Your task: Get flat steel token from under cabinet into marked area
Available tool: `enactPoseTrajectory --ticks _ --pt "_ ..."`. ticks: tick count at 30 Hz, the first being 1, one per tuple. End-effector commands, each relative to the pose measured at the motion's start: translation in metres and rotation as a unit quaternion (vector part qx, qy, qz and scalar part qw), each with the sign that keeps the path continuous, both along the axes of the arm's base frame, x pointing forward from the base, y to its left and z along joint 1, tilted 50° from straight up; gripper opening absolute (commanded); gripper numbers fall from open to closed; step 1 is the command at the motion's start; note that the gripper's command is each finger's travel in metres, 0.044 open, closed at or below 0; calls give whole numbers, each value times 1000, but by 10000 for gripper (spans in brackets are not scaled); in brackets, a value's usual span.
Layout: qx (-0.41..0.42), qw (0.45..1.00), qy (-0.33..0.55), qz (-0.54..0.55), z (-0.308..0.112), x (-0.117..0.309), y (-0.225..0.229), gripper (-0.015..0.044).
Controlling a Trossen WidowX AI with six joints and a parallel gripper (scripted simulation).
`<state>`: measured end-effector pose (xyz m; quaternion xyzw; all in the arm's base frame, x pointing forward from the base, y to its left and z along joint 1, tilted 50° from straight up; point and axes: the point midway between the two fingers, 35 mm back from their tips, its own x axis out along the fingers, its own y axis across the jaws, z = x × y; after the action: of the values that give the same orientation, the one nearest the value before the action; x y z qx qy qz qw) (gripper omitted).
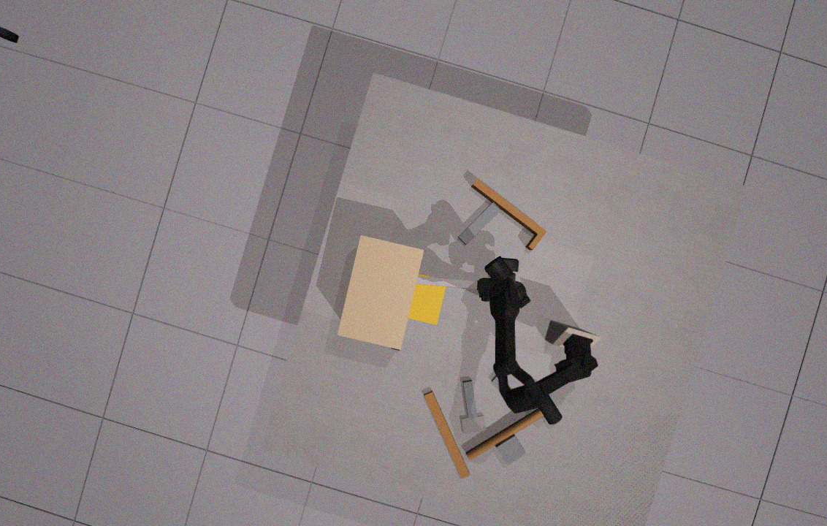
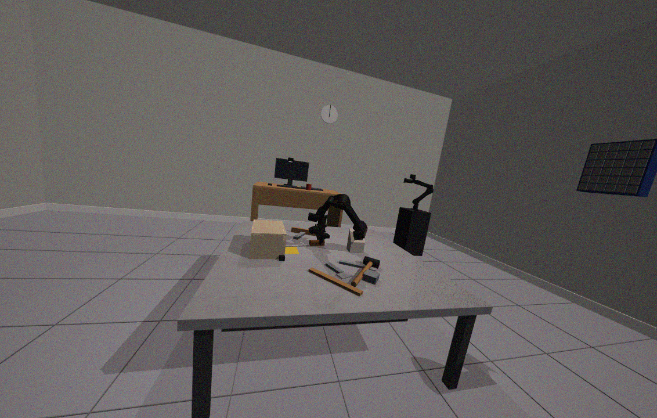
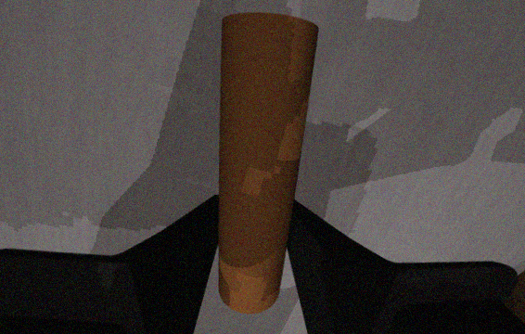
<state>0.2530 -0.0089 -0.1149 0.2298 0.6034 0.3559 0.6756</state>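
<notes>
My gripper [image 2: 319,240] [image 3: 253,204] is shut on a round wooden handle [image 2: 313,242] [image 3: 262,116], low over the table to the right of the cabinet [image 1: 380,291] [image 2: 267,240]. In the top view the arm hides the fingers. A thin pale strip [image 1: 459,283] runs from under the hand toward the cabinet, across the upper part of the yellow marked area [image 1: 428,307] [image 2: 292,250]. I cannot tell whether its far end is under the cabinet. I cannot make out the steel token; the vent slots do not show.
A wooden bar [image 1: 508,207] with a grey arm [image 1: 476,222] lies at the back. Nearer the front lie a wooden stick [image 1: 446,435] [image 2: 335,281], another wooden bar [image 1: 505,435], a grey T-shaped piece [image 1: 467,399] and a grey block [image 2: 371,276]. A small black thing [image 2: 281,258] is at the cabinet's corner.
</notes>
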Motion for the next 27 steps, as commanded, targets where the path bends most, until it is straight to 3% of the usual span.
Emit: enactPoseTrajectory --ticks 1,27 --pt "-2 1000 -1 0 1 9 0 0" --pt "-2 1000 -1 0 7 45 5 0"
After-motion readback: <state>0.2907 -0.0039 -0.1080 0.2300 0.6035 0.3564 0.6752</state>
